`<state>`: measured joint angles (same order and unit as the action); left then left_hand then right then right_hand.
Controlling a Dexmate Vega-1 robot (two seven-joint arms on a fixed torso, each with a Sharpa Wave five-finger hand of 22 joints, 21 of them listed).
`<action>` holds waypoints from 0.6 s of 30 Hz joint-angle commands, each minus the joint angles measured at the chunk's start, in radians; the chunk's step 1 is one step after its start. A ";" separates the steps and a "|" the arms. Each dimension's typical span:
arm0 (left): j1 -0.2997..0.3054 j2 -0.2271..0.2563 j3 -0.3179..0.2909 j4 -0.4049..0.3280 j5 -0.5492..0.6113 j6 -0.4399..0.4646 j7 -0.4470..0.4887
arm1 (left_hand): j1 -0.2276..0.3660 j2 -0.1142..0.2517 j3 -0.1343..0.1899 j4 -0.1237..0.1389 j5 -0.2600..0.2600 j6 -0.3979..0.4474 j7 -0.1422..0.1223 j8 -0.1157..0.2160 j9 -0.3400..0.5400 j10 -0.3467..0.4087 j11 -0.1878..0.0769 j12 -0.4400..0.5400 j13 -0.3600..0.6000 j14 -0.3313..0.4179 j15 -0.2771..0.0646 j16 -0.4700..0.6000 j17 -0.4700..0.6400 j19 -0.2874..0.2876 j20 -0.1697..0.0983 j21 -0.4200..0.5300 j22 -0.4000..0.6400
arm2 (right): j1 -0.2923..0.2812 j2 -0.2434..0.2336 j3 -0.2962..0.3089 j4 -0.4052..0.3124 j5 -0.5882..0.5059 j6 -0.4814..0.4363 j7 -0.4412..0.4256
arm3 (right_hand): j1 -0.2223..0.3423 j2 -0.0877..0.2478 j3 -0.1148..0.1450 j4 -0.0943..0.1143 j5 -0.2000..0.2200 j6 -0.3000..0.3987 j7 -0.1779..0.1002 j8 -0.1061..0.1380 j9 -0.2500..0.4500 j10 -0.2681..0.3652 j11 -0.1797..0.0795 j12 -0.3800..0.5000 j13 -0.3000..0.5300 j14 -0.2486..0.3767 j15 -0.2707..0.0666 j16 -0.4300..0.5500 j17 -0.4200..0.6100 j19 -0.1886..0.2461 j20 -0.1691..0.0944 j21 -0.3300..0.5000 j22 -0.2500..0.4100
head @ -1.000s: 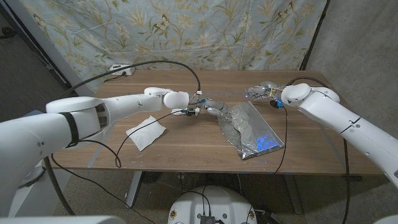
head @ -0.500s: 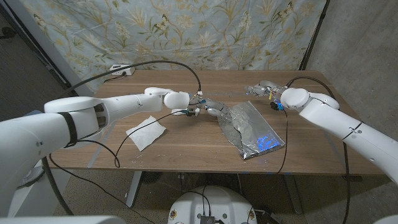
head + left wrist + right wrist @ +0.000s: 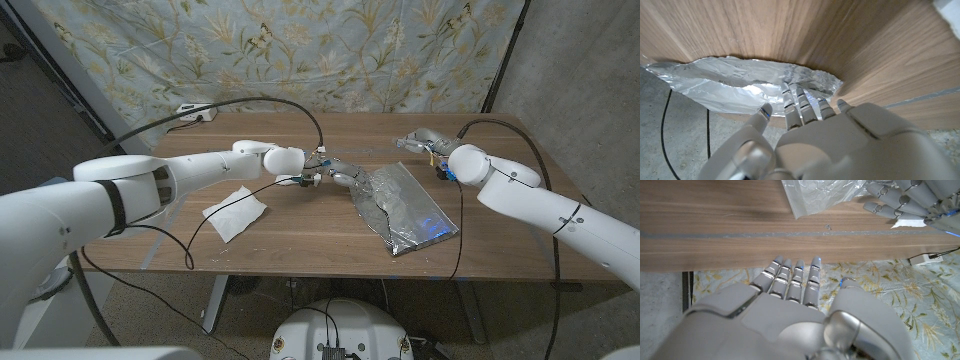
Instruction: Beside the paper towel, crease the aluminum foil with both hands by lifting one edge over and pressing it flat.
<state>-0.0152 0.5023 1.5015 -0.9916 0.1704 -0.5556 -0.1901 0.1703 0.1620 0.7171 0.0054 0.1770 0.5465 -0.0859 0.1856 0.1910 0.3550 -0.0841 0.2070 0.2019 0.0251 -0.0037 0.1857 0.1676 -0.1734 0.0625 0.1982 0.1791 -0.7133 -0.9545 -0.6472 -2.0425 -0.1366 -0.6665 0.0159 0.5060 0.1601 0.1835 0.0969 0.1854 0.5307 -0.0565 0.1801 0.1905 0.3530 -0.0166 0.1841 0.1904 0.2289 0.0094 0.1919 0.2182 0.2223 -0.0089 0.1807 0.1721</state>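
The crumpled aluminum foil (image 3: pixel 405 205) lies right of the table's centre, with its long side running towards the front right. The white paper towel (image 3: pixel 237 211) lies to its left. My left hand (image 3: pixel 343 175) reaches in from the left, and its fingertips (image 3: pixel 799 97) rest on the foil's (image 3: pixel 735 85) far-left corner without gripping it. My right hand (image 3: pixel 419 140) hovers beyond the foil's far edge with its fingers (image 3: pixel 792 275) straight and nothing in them. In the right wrist view the foil's corner (image 3: pixel 820 195) and my left hand (image 3: pixel 902 200) show ahead of it.
A white power strip (image 3: pixel 195 113) sits at the table's back left. A black cable (image 3: pixel 290 103) arcs over the table to my left wrist. Another cable (image 3: pixel 457 215) hangs past the foil's right side. A patterned cloth hangs behind the table.
My right hand has turned in place beyond the foil's far edge. My left hand and the foil have stayed put.
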 commanded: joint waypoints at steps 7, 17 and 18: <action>0.001 -0.016 -0.011 0.042 -0.008 -0.025 0.000 | 0.008 0.000 -0.003 0.000 -0.005 -0.002 0.000 0.004 0.002 0.004 -0.004 0.006 0.002 0.006 0.001 -0.001 0.002 -0.069 0.005 0.006 0.002 | 0.034 -0.019 -0.121 -0.067 -0.243 -0.111 0.043 | -0.019 -0.005 0.007 -0.002 0.010 -0.031 -0.009 0.000 -0.003 0.034 -0.069 0.011 -0.003 -0.008 0.000 0.004 -0.006 -0.023 0.004 0.001 0.001; 0.002 -0.014 -0.014 0.047 -0.005 -0.034 0.004 | 0.009 0.001 -0.004 0.000 -0.004 -0.003 0.001 0.004 0.002 0.002 -0.004 0.005 0.002 0.007 0.000 -0.001 0.002 -0.067 0.005 0.006 0.002 | 0.050 -0.020 -0.179 -0.079 -0.365 -0.125 0.088 | -0.022 -0.012 0.010 -0.008 0.010 -0.040 -0.024 0.002 -0.005 0.035 -0.093 0.007 -0.005 -0.006 -0.008 0.006 -0.011 -0.034 0.006 0.001 0.001; 0.002 -0.014 -0.015 0.048 -0.005 -0.036 0.004 | 0.010 0.001 -0.004 0.000 -0.004 -0.003 0.000 0.004 0.002 0.003 -0.005 0.006 0.002 0.007 0.000 -0.001 0.002 -0.067 0.005 0.006 0.002 | 0.050 -0.019 -0.181 -0.079 -0.373 -0.123 0.088 | -0.023 -0.013 0.010 -0.009 0.010 -0.045 -0.026 0.001 -0.005 0.033 -0.091 0.006 -0.005 -0.006 -0.009 0.006 -0.012 -0.036 0.006 0.002 0.001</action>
<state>-0.0148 0.4896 1.4920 -0.9539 0.1657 -0.5781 -0.1917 0.1702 0.1620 0.7171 0.0054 0.1771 0.5465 -0.0859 0.1856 0.1910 0.3550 -0.0841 0.2068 0.2027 0.0250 -0.0037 0.1857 0.1675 -0.1734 0.0625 0.1982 0.1791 -0.6768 -0.9730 -0.7727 -2.1047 -0.3879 -0.7693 0.0679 0.4892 0.1506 0.1879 0.0924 0.1854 0.4938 -0.0772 0.1801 0.1859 0.3889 -0.1027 0.1887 0.1851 0.2217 0.0022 0.1919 0.2044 0.1915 -0.0032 0.1808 0.1720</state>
